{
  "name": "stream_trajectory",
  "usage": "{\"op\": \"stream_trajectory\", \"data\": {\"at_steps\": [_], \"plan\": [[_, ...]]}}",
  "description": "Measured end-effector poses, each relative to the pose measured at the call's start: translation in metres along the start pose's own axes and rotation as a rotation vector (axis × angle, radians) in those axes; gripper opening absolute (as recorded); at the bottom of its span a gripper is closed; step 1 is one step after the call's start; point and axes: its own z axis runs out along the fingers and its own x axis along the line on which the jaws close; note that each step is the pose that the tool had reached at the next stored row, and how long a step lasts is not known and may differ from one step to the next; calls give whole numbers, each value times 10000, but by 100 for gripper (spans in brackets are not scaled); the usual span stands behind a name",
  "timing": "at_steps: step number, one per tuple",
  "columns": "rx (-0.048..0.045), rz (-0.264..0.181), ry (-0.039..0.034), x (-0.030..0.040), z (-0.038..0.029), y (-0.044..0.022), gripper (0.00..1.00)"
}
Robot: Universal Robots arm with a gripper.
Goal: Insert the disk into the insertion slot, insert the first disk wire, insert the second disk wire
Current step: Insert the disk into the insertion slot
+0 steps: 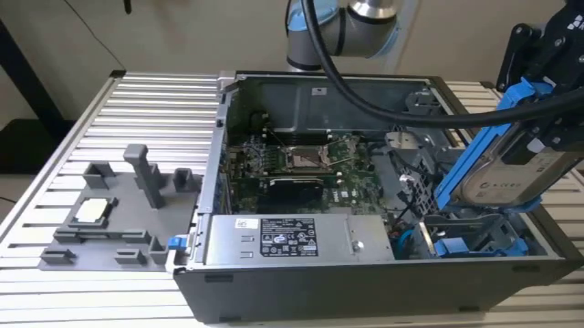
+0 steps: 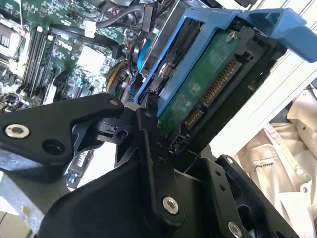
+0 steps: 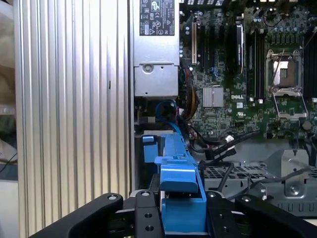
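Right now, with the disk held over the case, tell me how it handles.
Probably rigid and heavy for its size: the disk is metal-bodied in a blue frame. Likely fragile: bare circuit board and connector pins show. Held tilted by the gripper, it might slip.

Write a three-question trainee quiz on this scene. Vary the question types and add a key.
1. True or false: the disk is already seated in the insertion slot.
2. Multiple choice: what is clamped between the jaws of the gripper? A) the disk B) a loose wire C) nothing
3. Fill in: in the exterior view, the grey power-supply box lies on that view's ___ side of the insertion slot.

Key
1. False. The disk hangs tilted above the slot.
2. A
3. left
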Motion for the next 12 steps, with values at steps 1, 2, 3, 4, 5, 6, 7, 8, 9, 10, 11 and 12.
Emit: {"op": "stream_trajectory", "data": {"at_steps": [1, 2, 3, 4, 5, 6, 7, 8, 9, 10, 11, 12], "plan": [[1, -3, 0, 1, 10, -2, 33], [1, -9, 0, 1, 19, -4, 33], [2, -18, 0, 2, 29, -6, 33], [2, -29, 0, 3, 39, -9, 33], [2, -41, 1, 5, 49, -11, 33], [2, -52, 2, 6, 58, -13, 33], [2, -64, 1, 7, 69, -15, 33], [2, -76, 1, 9, 79, -17, 33], [2, -88, 4, 11, 88, -19, 33], [2, -99, 3, 13, 99, -21, 33], [2, -110, 4, 16, 109, -23, 33], [2, -124, 5, 19, 119, -25, 33]]}}
